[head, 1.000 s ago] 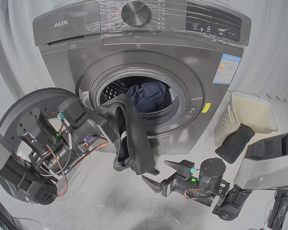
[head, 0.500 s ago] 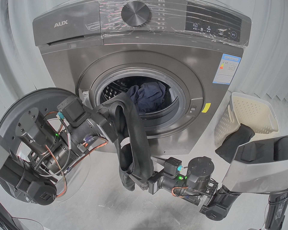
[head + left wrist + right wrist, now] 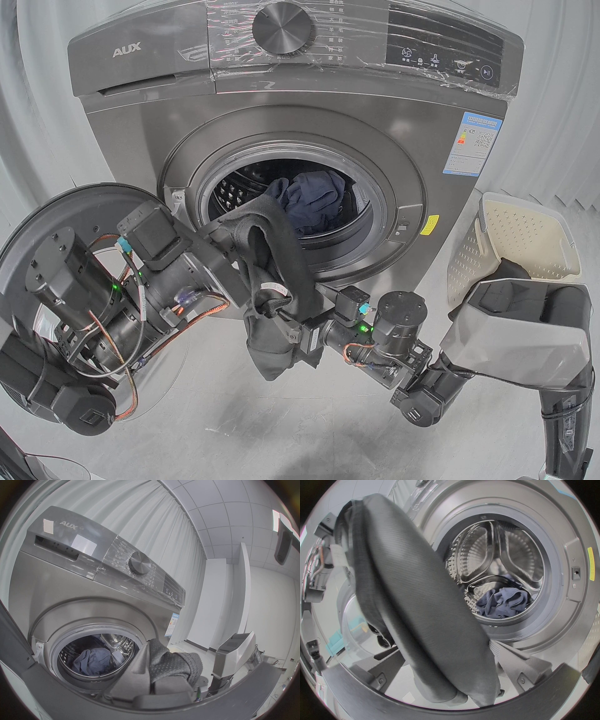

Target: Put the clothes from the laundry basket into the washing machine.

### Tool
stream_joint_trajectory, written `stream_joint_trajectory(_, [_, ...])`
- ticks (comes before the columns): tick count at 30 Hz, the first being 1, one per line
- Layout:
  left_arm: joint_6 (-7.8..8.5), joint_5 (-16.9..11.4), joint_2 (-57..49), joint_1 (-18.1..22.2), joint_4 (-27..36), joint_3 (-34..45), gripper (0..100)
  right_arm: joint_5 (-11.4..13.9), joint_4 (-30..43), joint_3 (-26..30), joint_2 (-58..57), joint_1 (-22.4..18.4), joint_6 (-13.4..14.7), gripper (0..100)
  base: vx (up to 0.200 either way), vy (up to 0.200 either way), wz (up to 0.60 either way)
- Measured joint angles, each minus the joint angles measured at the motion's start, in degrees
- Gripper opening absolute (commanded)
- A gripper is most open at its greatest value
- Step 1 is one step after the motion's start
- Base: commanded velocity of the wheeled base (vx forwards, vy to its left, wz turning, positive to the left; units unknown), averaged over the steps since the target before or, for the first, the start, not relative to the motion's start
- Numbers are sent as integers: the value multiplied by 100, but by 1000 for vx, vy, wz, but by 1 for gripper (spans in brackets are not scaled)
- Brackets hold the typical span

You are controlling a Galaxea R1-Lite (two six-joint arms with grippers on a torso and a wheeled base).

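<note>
The washing machine [image 3: 294, 125] stands with its drum open, and a navy garment [image 3: 309, 200] lies inside. My left gripper [image 3: 234, 236] is shut on a black garment [image 3: 275, 275] that hangs just in front of the drum's lower left rim. In the left wrist view the cloth [image 3: 173, 666] bunches over the left gripper [image 3: 156, 683]. My right gripper [image 3: 286, 322] sits low against the hanging cloth. In the right wrist view its fingers [image 3: 390, 664] stand wide apart, with the black garment [image 3: 425, 605] hanging between them. Behind it are the drum and the navy garment [image 3: 503, 602].
The round door [image 3: 69, 206] is swung open to the left, behind my left arm. A cream laundry basket [image 3: 531, 234] leans at the machine's right side with another dark garment [image 3: 509, 270] in it, partly hidden by my right arm. Bare grey floor lies in front.
My right gripper has moved left and forward from the open floor to the hanging black garment, whose lower end has bunched and shifted left. The left arm has hardly moved.
</note>
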Motion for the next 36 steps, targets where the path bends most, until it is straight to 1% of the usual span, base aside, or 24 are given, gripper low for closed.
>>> stream_joint_trajectory(5, [-6, -22, -99, -46, -5, 20, 0, 20, 20, -300, 232, -150, -7, 100, 0, 0, 0])
stream_joint_trajectory(14, [-26, -34, -176, -61, -5, 33, 0, 20, 22, -862, 510, -188, -7, 100, 0, 0, 0])
stream_joint_trajectory(15, [-26, -33, -179, -61, -5, 33, 0, 11, 23, -877, 527, -190, -7, 0, 0, 0, 0])
stream_joint_trajectory(21, [-35, -1, -188, -30, -2, 15, 0, -2, -21, -873, 553, -188, -2, 0, 0, 0, 0])
stream_joint_trajectory(25, [-35, 13, -184, 52, 9, 11, 0, 0, -67, -725, 490, -223, 2, 0, 0, 0, 0])
stream_joint_trajectory(28, [-35, 13, -176, 166, 12, 11, 0, -2, -93, -503, 369, -260, 9, 0, 0, 0, 0])
stream_joint_trajectory(36, [-17, -12, 22, 605, 22, 194, 0, -2, -213, 450, -358, -485, 30, 0, 0, 0, 0])
